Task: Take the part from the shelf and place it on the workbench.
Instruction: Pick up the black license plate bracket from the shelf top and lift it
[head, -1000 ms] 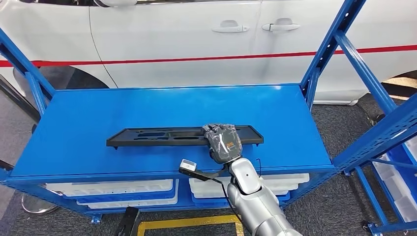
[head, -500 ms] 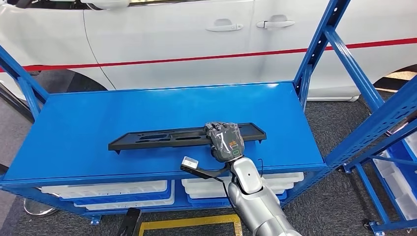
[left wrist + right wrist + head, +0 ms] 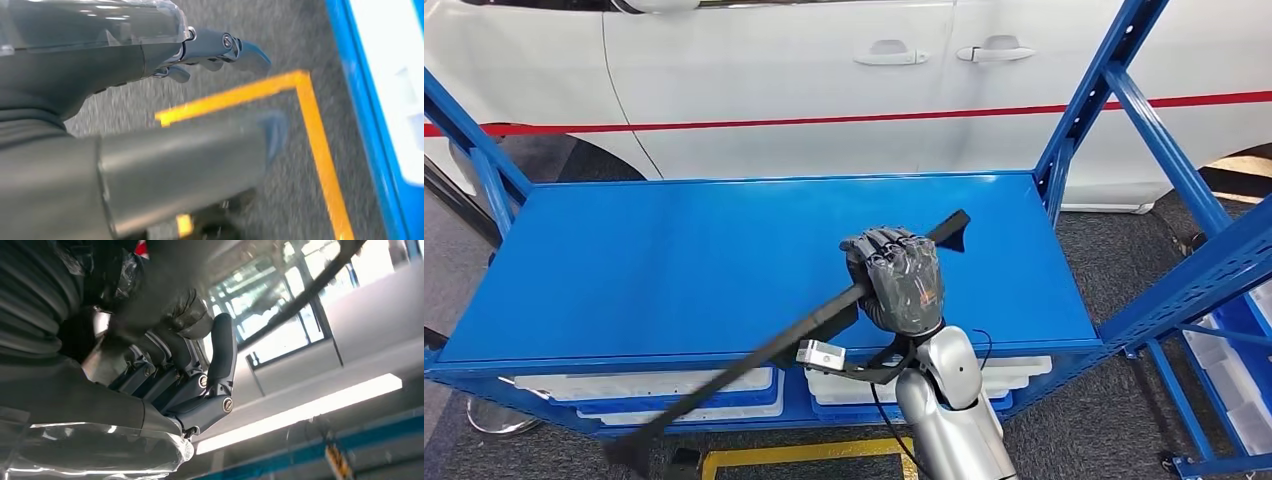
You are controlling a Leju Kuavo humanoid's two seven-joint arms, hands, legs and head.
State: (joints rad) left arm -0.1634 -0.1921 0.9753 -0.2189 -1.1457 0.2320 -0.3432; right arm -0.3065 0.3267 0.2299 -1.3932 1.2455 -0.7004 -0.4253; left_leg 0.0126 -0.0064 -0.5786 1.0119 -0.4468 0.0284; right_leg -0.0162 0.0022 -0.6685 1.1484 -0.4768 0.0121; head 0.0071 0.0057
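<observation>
Right robot hand grips the long black part off-centre, lifted and tilted above the shelf, left robot hand empty with fingers apart; the low end could snag the shelf edge.

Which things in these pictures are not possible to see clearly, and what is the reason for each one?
- Long black part, head view: its lower end is blurred near the bottom edge, so its shape there is unclear.
- Same part, right wrist view: a dark smear past the right hand; the grip points are unreadable.
- Left hand, left wrist view: the blurred thumb covers much of the picture; the fingers are partly seen.
- White bins under the blue shelf: the shelf top hides their contents.
</observation>
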